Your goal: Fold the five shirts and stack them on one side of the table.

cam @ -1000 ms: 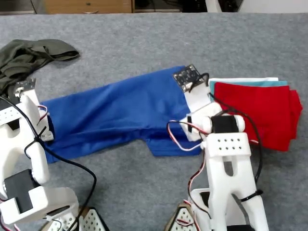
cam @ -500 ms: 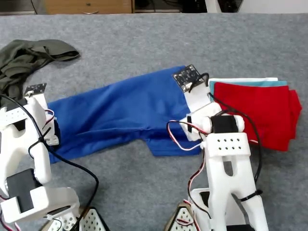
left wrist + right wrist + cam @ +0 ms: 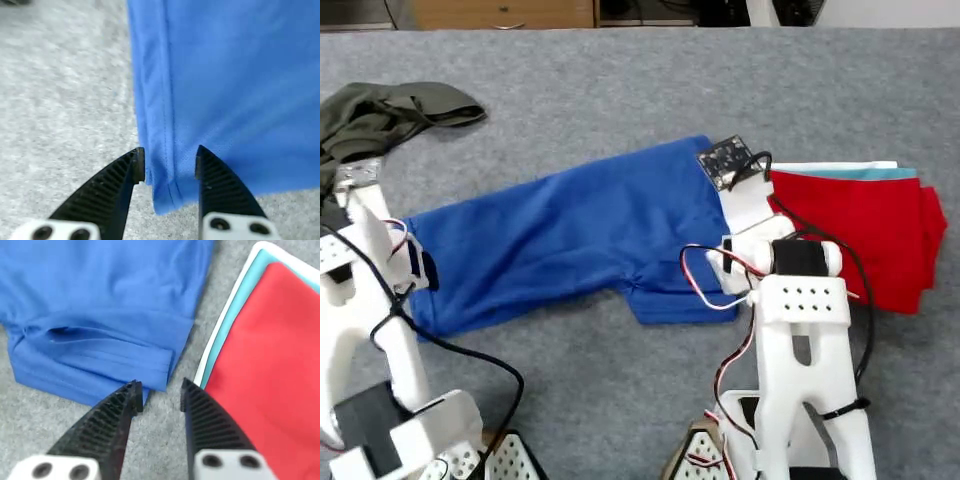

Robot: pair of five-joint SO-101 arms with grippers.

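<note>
While left fingers [image 3: 119, 179] straddle its edge, the blue shirt [image 3: 235, 90] seems ungripped.

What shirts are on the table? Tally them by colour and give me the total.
blue shirt: 1
red shirt: 1
teal shirt: 1
white shirt: 1
olive green shirt: 1
Total: 5
</note>
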